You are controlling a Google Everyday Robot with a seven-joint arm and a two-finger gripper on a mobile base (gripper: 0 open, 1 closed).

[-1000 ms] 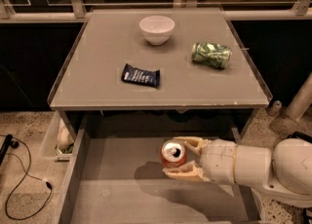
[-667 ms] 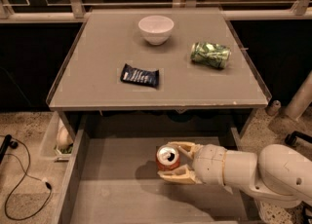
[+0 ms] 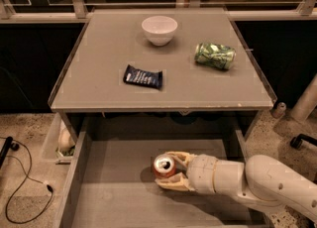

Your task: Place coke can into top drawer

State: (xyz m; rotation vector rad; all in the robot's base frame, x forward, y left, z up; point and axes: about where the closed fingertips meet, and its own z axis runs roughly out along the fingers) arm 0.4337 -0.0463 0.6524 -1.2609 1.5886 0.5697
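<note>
Gripper (image 3: 168,169) inside the top drawer (image 3: 111,192), its two pale fingers (image 3: 174,184) clamped on the coke can (image 3: 164,166), one finger on the far side of the can and one on the near side. The can stands upright, silver top and pull-tab facing up, over the middle of the drawer's flat grey bottom; whether its base touches the bottom cannot be told. The white arm (image 3: 262,180) enters from the lower right, crossing the drawer's right part. The drawer is pulled out below the front edge of the grey table (image 3: 99,43). On the tabletop, well apart from one another: a white bowl (image 3: 159,29) at the rear centre, a dented green can (image 3: 214,56) lying on its side at the right, and a dark snack packet (image 3: 142,77) lying flat left of centre. A black cable (image 3: 24,187) trails across the speckled floor at the left.
</note>
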